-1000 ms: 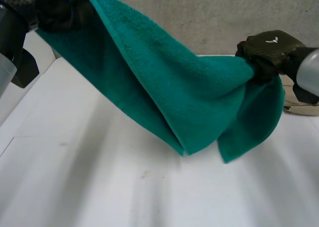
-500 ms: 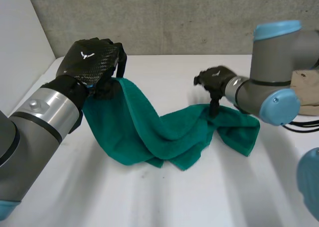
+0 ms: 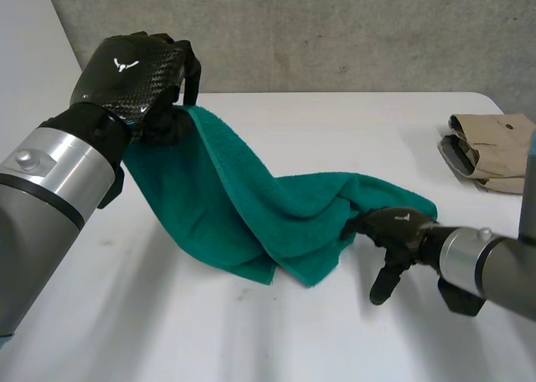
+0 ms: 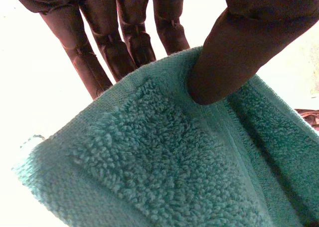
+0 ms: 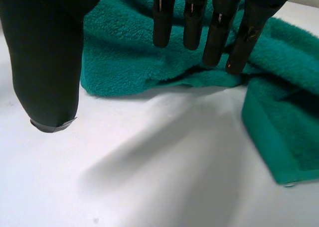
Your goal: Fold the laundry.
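A teal towel (image 3: pixel 251 214) lies crumpled across the middle of the white table (image 3: pixel 251 340), one end lifted at the far left. My left hand (image 3: pixel 138 72) is shut on that raised corner; in its wrist view the thumb (image 4: pixel 224 62) pinches the towel (image 4: pixel 164 167) hem against the fingers. My right hand (image 3: pixel 394 235) hovers open just in front of the towel's right end, holding nothing. From the right wrist, its straight fingers (image 5: pixel 214 23) hang above the towel (image 5: pixel 149 53) edge, with the thumb (image 5: pixel 47 62) apart over bare table.
A folded beige garment (image 3: pixel 490 152) lies at the table's far right edge. A grey wall runs behind the table. White table surface stretches in front of the towel.
The right hand let go of the towel's right end and drew back toward the front. The towel dropped onto the table. The left hand still holds its corner up.
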You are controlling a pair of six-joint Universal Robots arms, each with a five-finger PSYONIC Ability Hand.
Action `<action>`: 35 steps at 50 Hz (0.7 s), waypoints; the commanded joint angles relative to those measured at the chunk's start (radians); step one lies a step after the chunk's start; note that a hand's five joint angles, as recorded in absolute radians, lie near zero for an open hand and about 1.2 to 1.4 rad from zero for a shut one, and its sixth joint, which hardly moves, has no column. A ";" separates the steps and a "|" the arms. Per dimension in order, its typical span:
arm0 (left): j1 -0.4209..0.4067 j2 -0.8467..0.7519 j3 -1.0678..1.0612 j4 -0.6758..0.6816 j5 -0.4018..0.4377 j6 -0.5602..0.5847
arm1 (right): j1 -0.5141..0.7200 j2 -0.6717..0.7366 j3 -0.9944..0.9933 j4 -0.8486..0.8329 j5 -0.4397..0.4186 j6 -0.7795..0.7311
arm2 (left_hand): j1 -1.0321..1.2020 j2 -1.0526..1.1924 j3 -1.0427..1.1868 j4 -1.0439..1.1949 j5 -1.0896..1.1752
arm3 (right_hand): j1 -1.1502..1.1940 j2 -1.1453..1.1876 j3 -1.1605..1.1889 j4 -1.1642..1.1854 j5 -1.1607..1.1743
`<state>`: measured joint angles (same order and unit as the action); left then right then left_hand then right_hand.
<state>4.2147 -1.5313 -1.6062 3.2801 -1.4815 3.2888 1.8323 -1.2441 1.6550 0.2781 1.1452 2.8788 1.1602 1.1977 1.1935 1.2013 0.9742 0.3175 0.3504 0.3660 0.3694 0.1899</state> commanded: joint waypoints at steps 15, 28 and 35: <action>0.002 -0.012 -0.004 0.004 0.003 0.000 | 0.209 0.299 -0.216 -0.228 0.111 0.192 | 0.236 0.199 0.203 0.195 0.248 | -0.021 -0.054 -0.070 -0.073 -0.068; 0.010 -0.013 -0.006 0.004 0.003 0.000 | 0.278 0.380 -0.336 -0.224 0.130 0.209 | 0.236 0.199 0.203 0.195 0.248 | 0.114 0.081 0.065 0.062 0.067; 0.011 -0.013 -0.008 0.004 0.003 -0.002 | 0.303 0.440 -0.405 -0.224 0.153 0.211 | 0.236 0.199 0.203 0.195 0.248 | 0.275 0.242 0.227 0.223 0.228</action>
<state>4.2251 -1.5447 -1.6123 3.2843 -1.4790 3.2879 2.1189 -0.8448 1.2975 0.0542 1.2796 3.0879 1.1602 1.1977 1.1935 1.2013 0.9742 0.3517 0.3914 0.4127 0.4054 0.2210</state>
